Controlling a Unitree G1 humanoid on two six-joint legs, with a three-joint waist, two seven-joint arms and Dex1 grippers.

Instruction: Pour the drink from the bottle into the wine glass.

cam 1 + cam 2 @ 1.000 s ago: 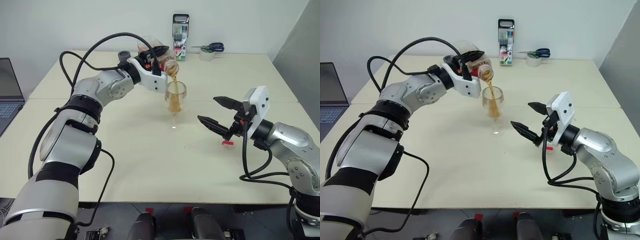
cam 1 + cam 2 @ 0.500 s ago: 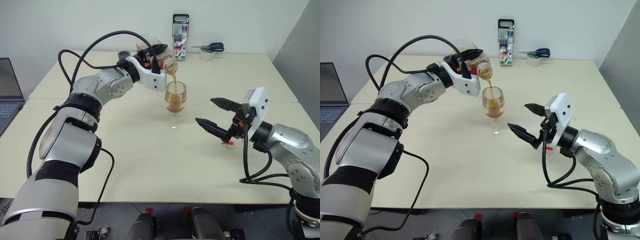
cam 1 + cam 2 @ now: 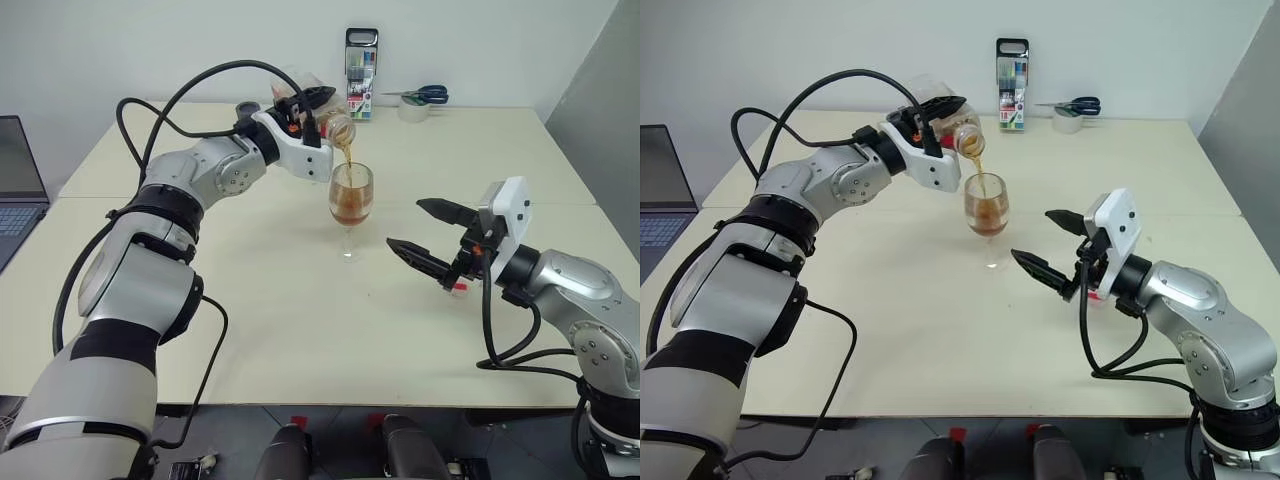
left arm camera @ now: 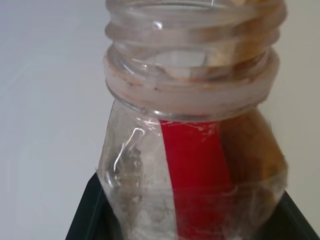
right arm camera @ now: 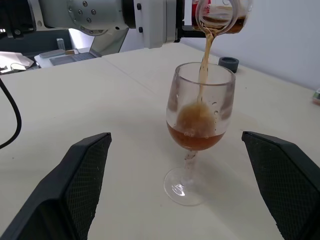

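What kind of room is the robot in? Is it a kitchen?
Probably not a kitchen; it looks like an office or lab. The wide cream table carries a pack of coloured marker pens, blue-handled scissors and a roll of tape, and an open dark laptop sits at one side.

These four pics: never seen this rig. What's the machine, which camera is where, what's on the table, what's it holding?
It is a two-armed humanoid robot at a table. Two pictures come from its head, looking down over both arms; the other two come from cameras on each wrist. The left gripper is shut on a tilted, uncapped bottle, and the drink streams into the wine glass, which stands on the table partly filled. The right gripper hangs open beside the glass, holding nothing. A small red piece lies under it. At the far edge are a pen set, scissors and tape; a laptop sits left.
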